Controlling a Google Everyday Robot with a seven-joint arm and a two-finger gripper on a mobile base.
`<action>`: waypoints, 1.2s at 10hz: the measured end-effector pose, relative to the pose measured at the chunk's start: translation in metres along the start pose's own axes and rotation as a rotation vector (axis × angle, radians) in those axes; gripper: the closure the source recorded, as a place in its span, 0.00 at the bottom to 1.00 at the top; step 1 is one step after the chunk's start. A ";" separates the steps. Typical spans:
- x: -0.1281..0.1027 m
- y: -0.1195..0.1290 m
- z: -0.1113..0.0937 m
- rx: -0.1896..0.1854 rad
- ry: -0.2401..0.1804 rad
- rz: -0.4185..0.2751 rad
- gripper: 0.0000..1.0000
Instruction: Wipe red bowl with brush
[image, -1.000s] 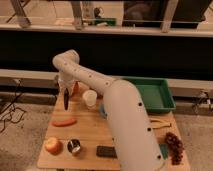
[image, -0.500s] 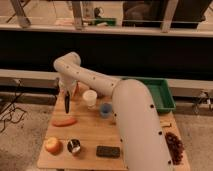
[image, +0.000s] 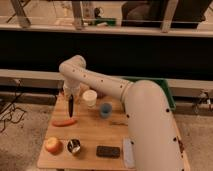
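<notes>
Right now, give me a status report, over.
Gripper over table, back left, shut on brush, brush upright. No red bowl in sight. Carrot in front of brush tip, white cup beside.

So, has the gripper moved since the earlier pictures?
Yes. The gripper, holding the brush, has come slightly forward, closer to the carrot, which has not moved.

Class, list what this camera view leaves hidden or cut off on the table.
1. The red bowl: camera view, hidden behind the gripper, which hangs over the table's back left corner with the brush below it.
2. The green tray: camera view, mostly behind the arm.
3. The table: camera view, right side covered by the arm.
</notes>
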 end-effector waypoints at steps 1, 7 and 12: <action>-0.002 0.007 -0.004 0.000 0.009 0.012 0.81; -0.015 0.031 -0.025 -0.002 0.048 0.057 0.81; -0.033 0.034 -0.043 -0.024 0.068 0.054 0.81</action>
